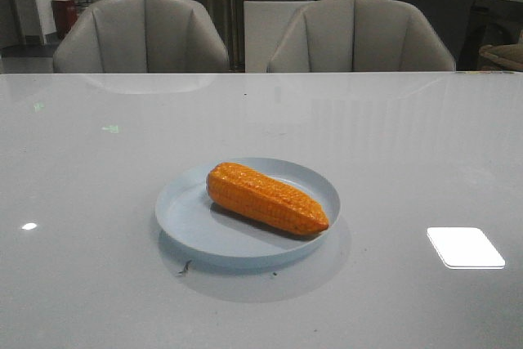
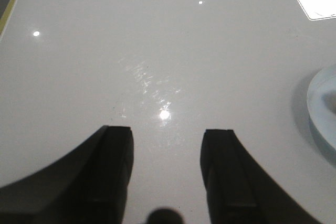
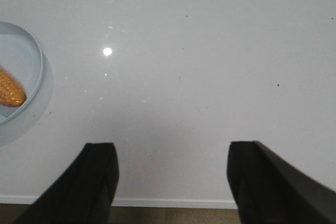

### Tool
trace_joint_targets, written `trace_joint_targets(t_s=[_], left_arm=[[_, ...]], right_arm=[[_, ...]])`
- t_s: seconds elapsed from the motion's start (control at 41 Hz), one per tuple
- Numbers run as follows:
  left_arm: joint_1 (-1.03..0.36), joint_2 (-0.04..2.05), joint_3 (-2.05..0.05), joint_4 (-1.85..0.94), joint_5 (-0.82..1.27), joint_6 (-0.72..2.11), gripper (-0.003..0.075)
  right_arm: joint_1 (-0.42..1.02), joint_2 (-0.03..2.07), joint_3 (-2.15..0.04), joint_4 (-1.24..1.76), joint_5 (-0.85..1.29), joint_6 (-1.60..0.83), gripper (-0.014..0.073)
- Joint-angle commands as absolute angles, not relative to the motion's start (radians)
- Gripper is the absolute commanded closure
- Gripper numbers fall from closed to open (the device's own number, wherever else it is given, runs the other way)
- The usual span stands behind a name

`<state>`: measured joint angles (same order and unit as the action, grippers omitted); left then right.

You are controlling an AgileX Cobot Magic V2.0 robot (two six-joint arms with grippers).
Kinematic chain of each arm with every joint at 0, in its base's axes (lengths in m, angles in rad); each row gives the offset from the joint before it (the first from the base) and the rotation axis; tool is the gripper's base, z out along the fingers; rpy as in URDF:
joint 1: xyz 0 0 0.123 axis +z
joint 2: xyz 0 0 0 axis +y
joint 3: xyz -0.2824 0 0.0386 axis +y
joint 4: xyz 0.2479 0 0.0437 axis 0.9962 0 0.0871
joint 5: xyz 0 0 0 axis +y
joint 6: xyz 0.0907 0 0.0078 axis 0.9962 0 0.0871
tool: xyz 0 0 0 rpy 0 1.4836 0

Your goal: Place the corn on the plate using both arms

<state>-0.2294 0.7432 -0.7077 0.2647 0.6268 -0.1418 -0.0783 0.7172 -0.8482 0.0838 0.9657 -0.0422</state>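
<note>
My left gripper (image 2: 167, 145) hangs over bare table, its two black fingers (image 2: 113, 171) spread apart with nothing between them, only the glossy white tabletop (image 2: 157, 51) and a bright spot of reflected light showing in the gap. In my left wrist view a slice of the pale blue plate (image 2: 323, 108) shows at the edge, well apart from my fingers. In the front view the plate (image 1: 188, 210) sits near the middle of the table (image 1: 82, 161), and neither of my arms shows there. The corn (image 1: 265, 198) lies inside the plate, an orange cob with bumpy kernel rows, set on a slant: its thick rounded end points toward the far left, its tapered end toward the near right, where it rests at or just on the low rim. A small dark speck (image 1: 185, 266) lies on the table just beside the plate's near left edge. Two grey chairs (image 1: 143, 34) stand behind the far edge of the table. My right gripper (image 3: 173, 153) also holds its fingers (image 3: 97, 182) wide apart and empty, near the table's edge, with the plate (image 3: 37, 61) and the tapered tip of the corn (image 3: 10, 92) off to one side, well clear of it.
</note>
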Motion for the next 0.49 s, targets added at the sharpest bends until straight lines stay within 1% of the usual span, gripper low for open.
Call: trace_joint_targets(t_s=[0.0,0.391,0.464], left_arm=[[-0.227,0.738,-0.735,0.278,0.556,-0.152,0.0342],[-0.227,0.738,-0.735,0.276,0.556,-0.152,0.0342],[-0.225,0.738,-0.731,0.221,0.549,-0.152,0.0344]], right_arm=[[-0.086,0.719,-0.885,0.085,0.904,-0.046,0.0047],[-0.086,0.719,-0.885,0.085,0.905,-0.046,0.0047],[-0.086,0.719,-0.885,0.085,0.905,-0.046,0.0047]])
